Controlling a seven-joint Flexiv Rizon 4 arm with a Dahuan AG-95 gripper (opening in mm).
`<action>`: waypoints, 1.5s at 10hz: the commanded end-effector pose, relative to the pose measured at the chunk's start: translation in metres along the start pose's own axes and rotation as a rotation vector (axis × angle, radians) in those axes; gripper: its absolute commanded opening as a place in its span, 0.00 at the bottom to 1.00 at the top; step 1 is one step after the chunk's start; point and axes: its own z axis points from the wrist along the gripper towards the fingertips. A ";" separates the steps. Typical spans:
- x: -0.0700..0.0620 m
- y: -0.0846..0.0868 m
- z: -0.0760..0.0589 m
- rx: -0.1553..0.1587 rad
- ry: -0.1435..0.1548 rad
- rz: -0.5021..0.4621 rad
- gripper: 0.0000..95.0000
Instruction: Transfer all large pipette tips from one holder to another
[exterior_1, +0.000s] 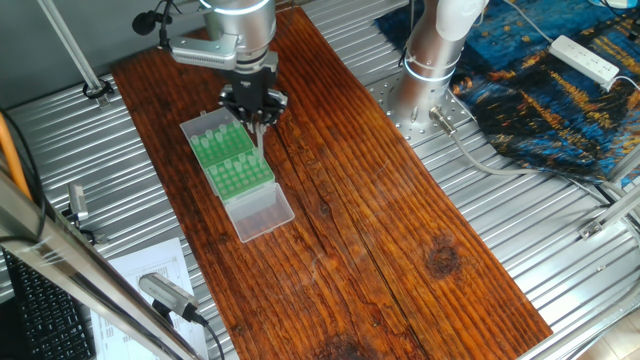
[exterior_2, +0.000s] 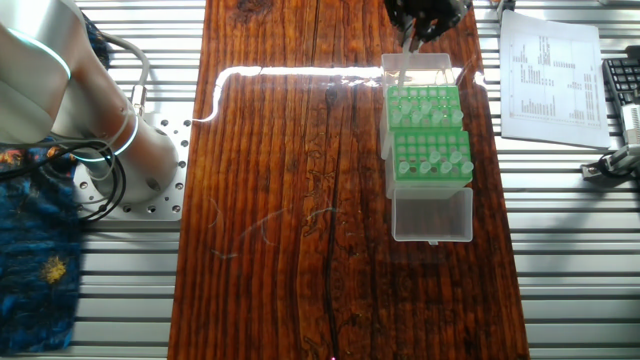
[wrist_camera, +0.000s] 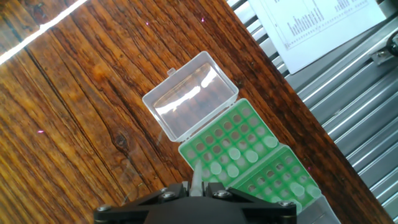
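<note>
Two green holders lie end to end on the wooden board, one (exterior_2: 424, 106) toward the gripper and one (exterior_2: 432, 156) beyond it, each with a clear lid folded open (exterior_2: 432, 215). Several large pipette tips (exterior_2: 455, 160) stand in their holes, seen from above as whitish rounds (wrist_camera: 234, 154). My gripper (exterior_1: 258, 118) hangs just over the holders' edge, shut on one translucent tip (wrist_camera: 195, 182) that points down from between the jaws. In the other fixed view that tip (exterior_2: 408, 42) hangs over the near clear lid (exterior_2: 415, 66). The hand view shows the gripper (wrist_camera: 196, 186) at the bottom edge.
A printed sheet (exterior_2: 550, 75) lies on the ribbed metal table beside the board. The arm's base (exterior_1: 430, 60) stands at the board's far side, next to a blue patterned cloth (exterior_1: 545, 95) with a white power strip (exterior_1: 585, 58). A keyboard (exterior_1: 40, 310) sits at the corner.
</note>
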 end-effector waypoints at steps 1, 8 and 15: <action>0.001 0.001 0.001 0.001 0.002 -0.004 0.00; 0.007 0.002 0.007 0.007 -0.002 -0.024 0.00; 0.007 -0.004 0.011 0.009 -0.001 -0.090 0.20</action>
